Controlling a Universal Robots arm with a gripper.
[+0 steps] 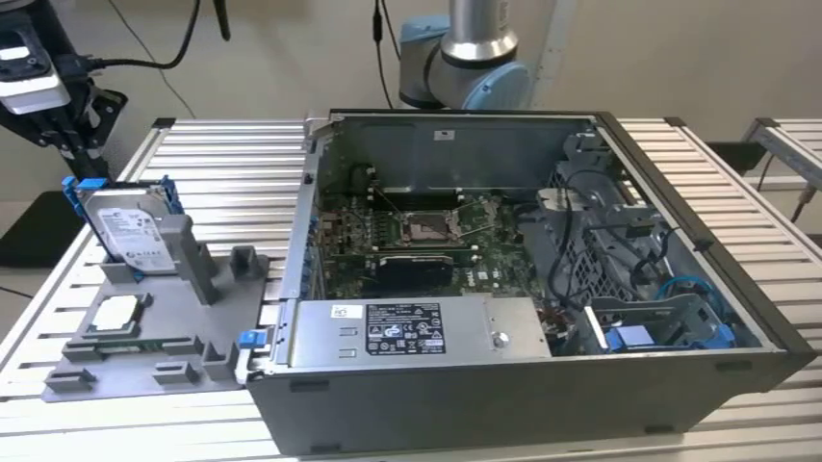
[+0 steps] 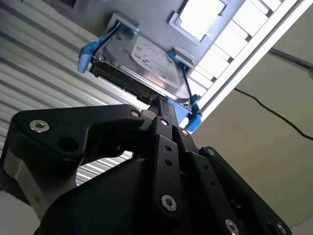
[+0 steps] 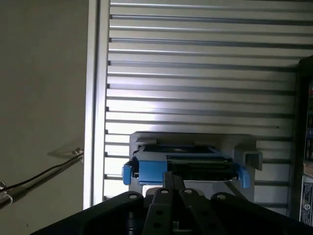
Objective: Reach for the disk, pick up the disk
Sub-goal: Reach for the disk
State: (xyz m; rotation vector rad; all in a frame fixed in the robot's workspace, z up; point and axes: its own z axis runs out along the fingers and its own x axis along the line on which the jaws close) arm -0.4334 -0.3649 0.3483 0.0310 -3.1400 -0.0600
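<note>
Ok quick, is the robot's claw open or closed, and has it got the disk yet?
Gripper: closed, holding nothing. It is close to the blue-framed edge of the disk but not gripping it.

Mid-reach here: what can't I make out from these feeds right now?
- Tool to disk contact: both wrist views, the tool's own body covers the disk's near edge.
- Disk's lower part: exterior view, the holder hides it.
- Label print: exterior view, too small.
</note>
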